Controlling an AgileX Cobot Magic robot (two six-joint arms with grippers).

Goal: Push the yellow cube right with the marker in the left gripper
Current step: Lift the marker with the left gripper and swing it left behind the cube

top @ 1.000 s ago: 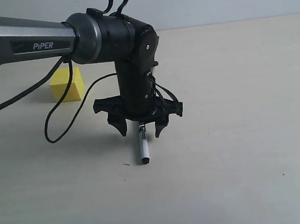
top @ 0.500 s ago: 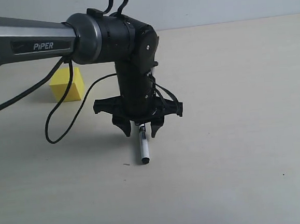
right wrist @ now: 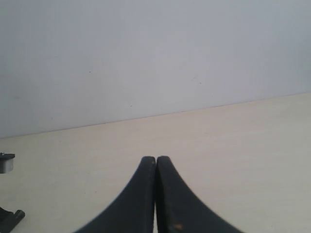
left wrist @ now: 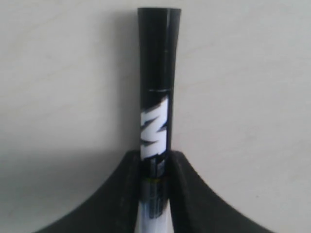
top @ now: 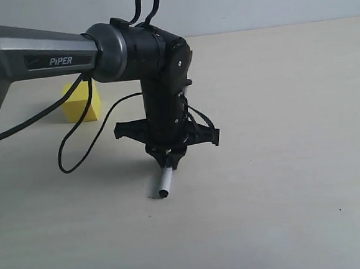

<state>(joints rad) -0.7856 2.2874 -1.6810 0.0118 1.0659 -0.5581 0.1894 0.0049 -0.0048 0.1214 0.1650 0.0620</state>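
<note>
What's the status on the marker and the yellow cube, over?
Left gripper shut on marker, marker tilted. Right gripper shut, empty. Yellow cube apart from marker, untouched. Black cable loops in front of cube.

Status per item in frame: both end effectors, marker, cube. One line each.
left end effector: shut on the marker, pointing down.
marker: clamped near one end, tilted, free end low over the table; contact unclear.
yellow cube: sitting on the table, clear of the marker, not yet pushed.
right end effector: shut, empty.
</note>
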